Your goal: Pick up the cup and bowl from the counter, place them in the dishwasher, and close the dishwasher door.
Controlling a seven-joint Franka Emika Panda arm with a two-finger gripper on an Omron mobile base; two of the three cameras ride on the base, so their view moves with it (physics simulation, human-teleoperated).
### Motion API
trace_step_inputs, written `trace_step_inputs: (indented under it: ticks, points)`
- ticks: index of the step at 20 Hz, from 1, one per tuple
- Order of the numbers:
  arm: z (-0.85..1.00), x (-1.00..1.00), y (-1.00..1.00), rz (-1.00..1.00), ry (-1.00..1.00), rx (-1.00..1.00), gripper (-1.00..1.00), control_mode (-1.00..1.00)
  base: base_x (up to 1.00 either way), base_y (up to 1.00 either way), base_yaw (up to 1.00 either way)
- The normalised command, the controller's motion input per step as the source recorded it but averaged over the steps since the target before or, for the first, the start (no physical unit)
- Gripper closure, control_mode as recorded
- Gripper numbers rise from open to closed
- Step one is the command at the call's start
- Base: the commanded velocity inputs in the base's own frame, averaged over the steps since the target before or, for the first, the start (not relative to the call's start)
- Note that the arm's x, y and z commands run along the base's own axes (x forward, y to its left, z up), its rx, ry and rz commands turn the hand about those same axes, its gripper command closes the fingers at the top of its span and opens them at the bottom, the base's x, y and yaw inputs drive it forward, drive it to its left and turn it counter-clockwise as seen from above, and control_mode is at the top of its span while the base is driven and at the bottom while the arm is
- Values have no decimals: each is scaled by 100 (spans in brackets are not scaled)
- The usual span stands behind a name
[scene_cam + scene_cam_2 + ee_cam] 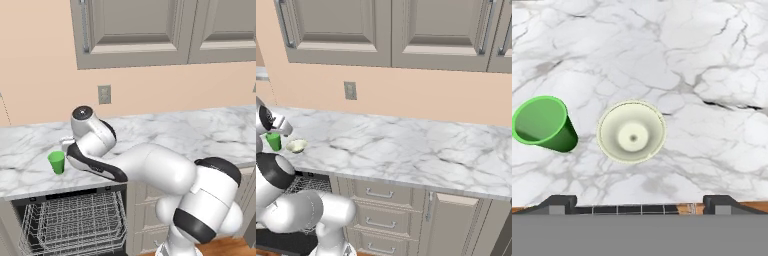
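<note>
My gripper [640, 204] hangs open above the counter [712, 60], with nothing between its fingertips [559, 202]. Straight below it sits the cream bowl [631, 132], upright and empty. The green cup [542, 123] stands just beside the bowl, apart from it. From the right base view the cup [274, 141] and the bowl [296, 146] stand near the counter's front edge, under my hand. In the left base view the cup [56, 162] shows left of my arm, and the arm hides the bowl. The dishwasher [75, 220] stands open below with its wire racks showing. The dishwasher door is partly in view.
Grey-beige drawers [378, 195] and a cabinet door [456, 225] sit under the marble counter [406, 145] to the right. Wall cabinets [135, 30] hang above, and an outlet [104, 94] is on the peach wall.
</note>
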Motion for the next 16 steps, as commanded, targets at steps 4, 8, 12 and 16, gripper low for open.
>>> trace_step_inputs:
  ticks: [4,8,12,16]
  points:
    - [-19,10,20,-3,0,0,-100,-100,0,0,0]
    - [-26,20,24,-1,0,0,-100,-100,0,0,0]
    - [-17,22,31,-1,0,0,-100,-100,0,0,0]
    - [-15,24,31,-1,0,0,-100,-100,0,0,0]
